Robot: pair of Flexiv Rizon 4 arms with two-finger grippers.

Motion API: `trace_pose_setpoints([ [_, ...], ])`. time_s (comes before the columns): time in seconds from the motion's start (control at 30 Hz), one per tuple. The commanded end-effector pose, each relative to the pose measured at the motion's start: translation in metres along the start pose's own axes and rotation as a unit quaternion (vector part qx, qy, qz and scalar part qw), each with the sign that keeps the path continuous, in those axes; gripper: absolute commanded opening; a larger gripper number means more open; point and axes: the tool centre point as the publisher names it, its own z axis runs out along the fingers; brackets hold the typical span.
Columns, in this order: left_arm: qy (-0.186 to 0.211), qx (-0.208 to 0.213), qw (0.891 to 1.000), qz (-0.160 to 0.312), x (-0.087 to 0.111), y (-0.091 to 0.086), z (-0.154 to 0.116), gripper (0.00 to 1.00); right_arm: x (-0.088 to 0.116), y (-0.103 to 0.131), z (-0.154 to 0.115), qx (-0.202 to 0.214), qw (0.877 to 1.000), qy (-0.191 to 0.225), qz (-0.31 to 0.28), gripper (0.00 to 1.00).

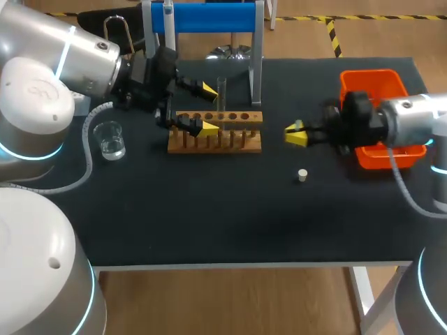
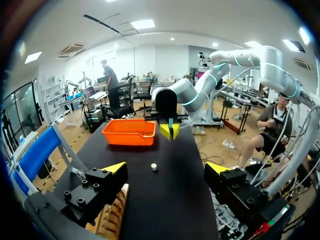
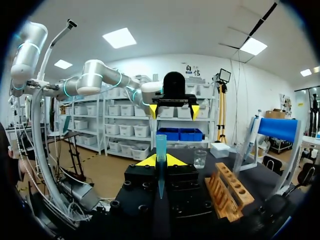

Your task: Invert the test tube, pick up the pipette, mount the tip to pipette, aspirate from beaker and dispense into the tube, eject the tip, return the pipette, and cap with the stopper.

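- black table [image 1: 209, 223]
- orange bin [image 1: 370, 84] at the far right
- wooden rack [image 1: 237, 143] mid-table
- left gripper [image 1: 209, 109] at the rack's left end, jaws spread wide, holding nothing
- right gripper [image 1: 297, 132] right of the rack, jaws pinched on a blue pipette tip [image 3: 160, 150]
- beaker [image 1: 110, 139] on the left
- test tube [image 1: 222, 92] upright at the rack's far edge
- stopper [image 1: 302, 175] lying near, right of the rack

Right arm [image 1: 401, 115] covers the orange bin's [image 1: 374, 84] middle. Left gripper [image 1: 209, 109] hides part of the wooden rack's [image 1: 230, 139] left end. From overhead, the pipette tip [image 3: 160, 150] clamped in the right gripper [image 1: 296, 132] shows only as a small pale blue bit. Blue stand [image 1: 209, 17] is cut off up top.
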Motion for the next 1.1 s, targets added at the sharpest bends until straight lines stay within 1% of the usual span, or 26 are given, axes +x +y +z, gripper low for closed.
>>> trace_pose_setpoints([
  [0.03,0.000,0.000,1.000,0.001,0.000,0.001,-0.001,1.00,0.008,0.000,-0.039,-0.004,1.000,-0.010,0.007,0.00],
  [0.2,0.000,0.000,1.000,0.001,0.000,0.001,-0.001,1.00,0.009,-0.004,-0.050,-0.009,1.000,-0.014,0.012,0.00],
  [0.47,0.000,0.000,1.000,0.001,0.000,0.001,-0.001,1.00,0.009,-0.009,-0.061,-0.004,0.999,-0.023,0.025,0.00],
  [1.1,0.000,0.000,1.000,0.001,0.000,0.001,-0.001,1.00,0.009,-0.009,-0.061,-0.004,0.999,-0.023,0.025,0.00],
])
